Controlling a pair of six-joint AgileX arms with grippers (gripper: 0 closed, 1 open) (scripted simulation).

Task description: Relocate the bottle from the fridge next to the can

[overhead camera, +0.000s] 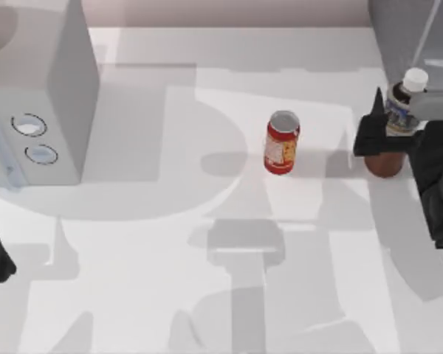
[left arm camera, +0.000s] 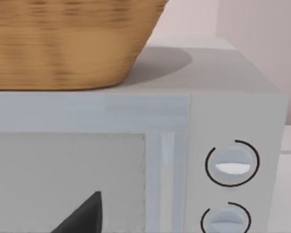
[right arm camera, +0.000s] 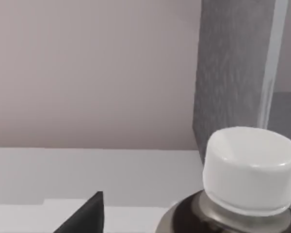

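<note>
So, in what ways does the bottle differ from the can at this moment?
The bottle is taller than the can. The bottle has a white cap and a reddish-brown lower body; the can is red with a silver-grey top. The right gripper is around the bottle, near the fridge, while the can stands free mid-table. Both are upright on the table.

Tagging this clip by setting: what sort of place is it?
Probably a rendered kitchen counter: a white microwave with two knobs and a wicker basket on top, a grey fridge at the right, and a can near the bottle between the open fingers of the right claw.
</note>
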